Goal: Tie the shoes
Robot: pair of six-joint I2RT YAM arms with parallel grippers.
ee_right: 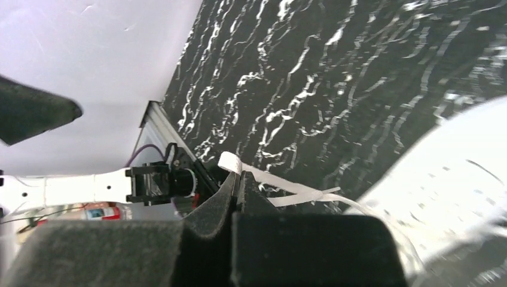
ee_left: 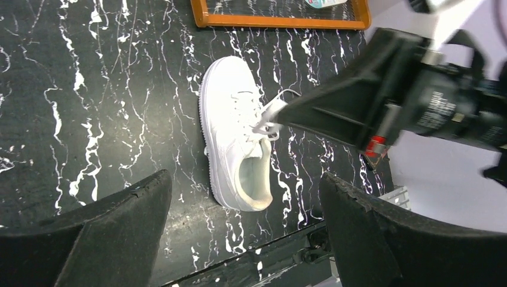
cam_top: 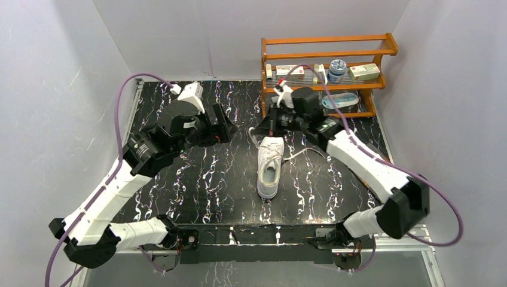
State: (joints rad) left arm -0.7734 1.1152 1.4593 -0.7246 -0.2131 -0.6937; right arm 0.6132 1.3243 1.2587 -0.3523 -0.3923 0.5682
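I have the white sneaker (cam_top: 269, 170) lying flat on the black marbled desk (cam_top: 203, 179) between my two end effectors. Its toe points at the right end effector (cam_top: 263, 129) and its heel faces the arm bases.

From overhead, the right end effector sits just past the toe, in front of the orange shelf (cam_top: 327, 45). Its fingertips are too small in that view for me to judge the grip. The right wrist camera settles it: the right end effector (ee_right: 237, 182) is clenched on a thin white lace (ee_right: 281, 192). The flat strand is pinched between the pads and runs off toward the sneaker (ee_right: 460, 179), which is only a white blur at that view's right edge.

The left wrist camera gives a look across the desk that neither other view offers. There the right end effector (ee_left: 282, 113) meets the lace (ee_left: 266, 122) over the laced part of the sneaker (ee_left: 233, 137), beside the tongue. The same view shows the left end effector (ee_left: 244, 178) released, its two black fingers (ee_left: 119, 221) spread wide. The sneaker lies beyond their tips, untouched.

Overhead, the left end effector (cam_top: 222, 125) hangs to the sneaker's left, near but apart. A second lace end (cam_top: 302, 153) trails on the desk on the sneaker's other side, under the right arm.
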